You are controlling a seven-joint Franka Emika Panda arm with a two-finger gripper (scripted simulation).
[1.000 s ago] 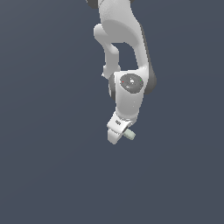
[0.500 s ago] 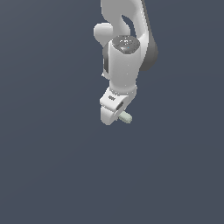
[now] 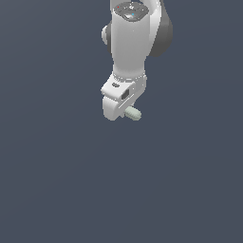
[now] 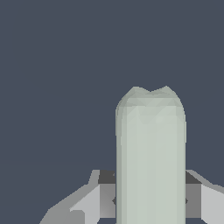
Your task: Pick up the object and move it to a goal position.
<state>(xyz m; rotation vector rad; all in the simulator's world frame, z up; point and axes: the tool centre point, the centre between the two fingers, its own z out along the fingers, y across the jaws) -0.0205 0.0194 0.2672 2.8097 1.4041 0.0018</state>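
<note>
The object (image 3: pixel 133 113) is a small pale grey-green bar with rounded ends; one end sticks out from under the white hand toward the exterior view's right. My gripper (image 3: pixel 124 112) is shut on it, and the hand hides most of the fingers there. In the wrist view the object (image 4: pixel 151 157) fills the middle as a tall pale bar, with a grey finger (image 4: pixel 89 201) pressed against one side and another against the opposite side. The bar is held off the floor.
A plain dark grey-blue floor (image 3: pixel 57 180) lies all around. The white arm (image 3: pixel 135 38) rises from the hand to the picture's upper edge.
The arm has carried the held object upward in the exterior view and slightly toward its left. The grip has stayed shut on it.
</note>
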